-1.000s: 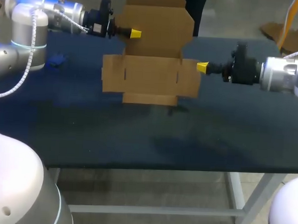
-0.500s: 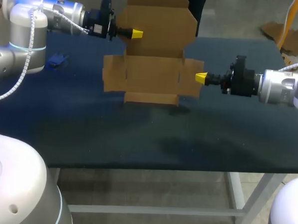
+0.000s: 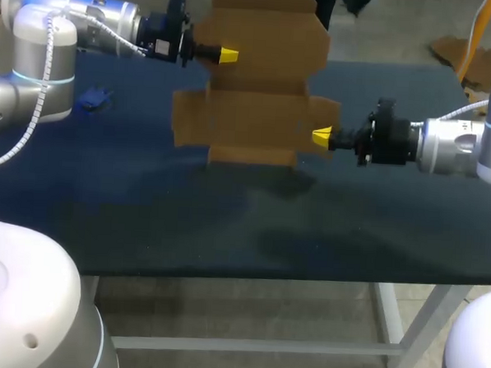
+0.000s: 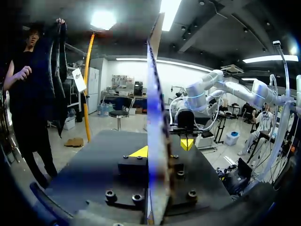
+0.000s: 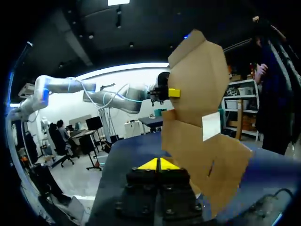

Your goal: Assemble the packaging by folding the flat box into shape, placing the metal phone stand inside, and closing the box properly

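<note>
The flat brown cardboard box (image 3: 260, 69) stands upright over the table's far middle, its flaps spread out. My left gripper (image 3: 227, 56) is shut on the upper panel's left edge. In the left wrist view the cardboard (image 4: 155, 141) runs edge-on between the fingers of that gripper (image 4: 149, 153). My right gripper (image 3: 320, 137) is shut with nothing in it, its tips at the box's right side flap. The right wrist view shows those tips (image 5: 160, 164) closed together beside the cardboard (image 5: 193, 117); whether they touch it is unclear. A small blue object (image 3: 93, 99) lies on the table at the far left.
The dark table (image 3: 145, 212) stretches bare from the box toward its front edge. The left arm comes in along the far left edge, above the blue object. The right arm reaches in low from the right.
My right gripper has moved left and a little lower, up to the box's right flap. The box and my left gripper have shifted slightly to the right.
</note>
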You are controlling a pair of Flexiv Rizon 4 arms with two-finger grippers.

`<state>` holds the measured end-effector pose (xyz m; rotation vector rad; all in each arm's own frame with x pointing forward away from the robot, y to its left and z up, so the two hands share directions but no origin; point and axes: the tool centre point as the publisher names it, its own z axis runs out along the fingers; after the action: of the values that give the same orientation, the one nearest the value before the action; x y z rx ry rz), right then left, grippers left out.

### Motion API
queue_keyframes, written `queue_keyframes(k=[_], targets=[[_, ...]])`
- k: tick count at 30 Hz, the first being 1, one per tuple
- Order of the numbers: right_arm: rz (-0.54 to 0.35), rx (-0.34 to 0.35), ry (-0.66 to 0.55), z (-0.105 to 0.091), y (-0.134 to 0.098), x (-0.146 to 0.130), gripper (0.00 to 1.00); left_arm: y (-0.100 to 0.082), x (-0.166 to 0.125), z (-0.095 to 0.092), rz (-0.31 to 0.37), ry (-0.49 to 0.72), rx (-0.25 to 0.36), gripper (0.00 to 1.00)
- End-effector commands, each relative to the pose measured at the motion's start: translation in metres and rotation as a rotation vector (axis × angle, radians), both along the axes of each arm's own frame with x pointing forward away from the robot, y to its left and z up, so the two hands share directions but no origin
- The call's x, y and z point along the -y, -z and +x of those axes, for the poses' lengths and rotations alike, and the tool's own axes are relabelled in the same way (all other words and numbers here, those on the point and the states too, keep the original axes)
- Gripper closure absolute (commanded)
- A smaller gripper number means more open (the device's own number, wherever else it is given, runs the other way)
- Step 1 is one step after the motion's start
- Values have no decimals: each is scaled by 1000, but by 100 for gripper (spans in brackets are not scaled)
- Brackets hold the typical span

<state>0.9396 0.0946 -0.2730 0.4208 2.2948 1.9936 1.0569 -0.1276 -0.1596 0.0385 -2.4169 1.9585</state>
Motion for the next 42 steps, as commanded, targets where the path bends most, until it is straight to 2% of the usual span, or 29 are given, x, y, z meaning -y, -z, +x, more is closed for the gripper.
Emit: queue_keyframes(k=[1,11,18,25,34,42], targets=[[-10,14,-7,-6,7,-7,100,-8,0,-10,9,-13,4,100],[-57,61,-16,-26,16,-15,100,-15,7,-23,-15,-36,-19,100],[-84,79,-13,-36,28,-19,100,-16,11,-29,-23,-53,-80,100],[-67,90,-24,-43,35,-22,100,-13,15,-35,-29,-58,-126,100],[-92,88,-42,-50,50,-34,100,-2,17,-34,-18,-40,-149,100],[-131,111,7,-54,67,-48,100,4,13,-25,-17,-49,-179,100]])
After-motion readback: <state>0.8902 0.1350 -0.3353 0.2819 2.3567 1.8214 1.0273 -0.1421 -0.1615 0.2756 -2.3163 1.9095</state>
